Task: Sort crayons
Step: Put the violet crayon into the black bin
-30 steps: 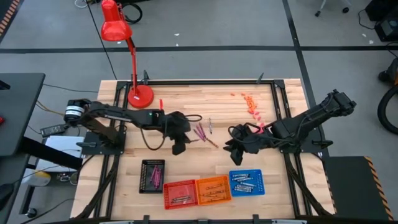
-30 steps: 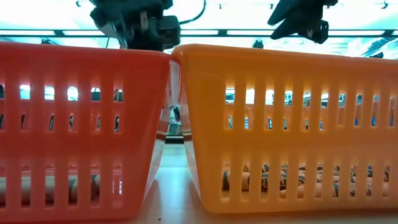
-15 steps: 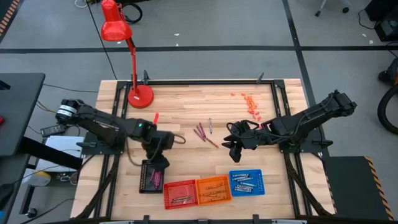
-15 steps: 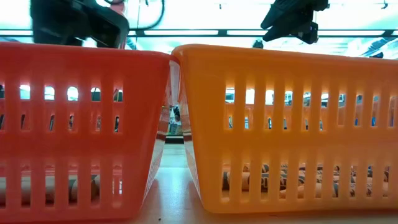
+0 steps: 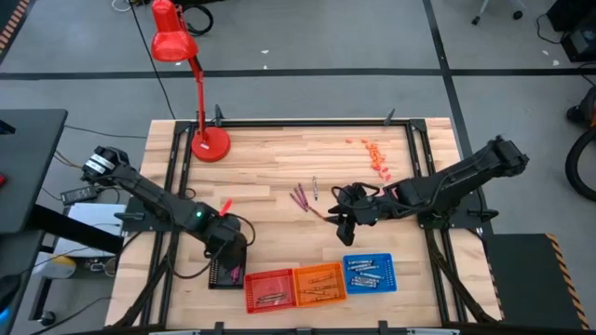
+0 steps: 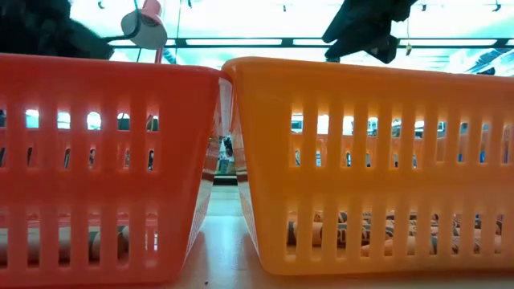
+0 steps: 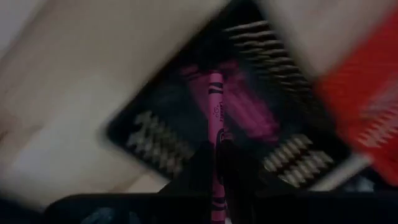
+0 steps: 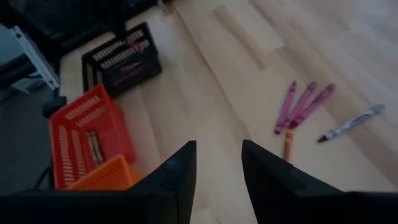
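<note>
Four little baskets sit in a row near the front edge of the desk [image 5: 279, 158]: a black basket [image 5: 228, 263], a red basket [image 5: 270, 289], an orange basket [image 5: 319, 282] and a blue basket [image 5: 369, 274]. The red and orange ones touch side by side. The black one stands a little apart on the left.

The left hand [image 5: 231, 253] hangs right over the black basket. Its fingers are pinched together on a pink crayon [image 7: 215, 118], which points down into the basket. More pink crayons [image 7: 249, 115] lie on the bottom of that basket.

The right hand [image 8: 217, 163] floats over the middle of the desk with its two fingers apart and nothing between them. Just ahead of it lie three pink crayons [image 8: 303, 104] fanned out side by side, a short orange crayon [image 8: 288, 143] touching their ends, and a pale grey crayon [image 8: 348, 123] just beside them. Bare wood lies all around this small bunch, so there is lots of room there.

A red lamp [image 5: 209, 141] stands at the back left of the desk. Tiny red bits [image 5: 375, 154] are scattered at the back right, well away from the crayons.
</note>
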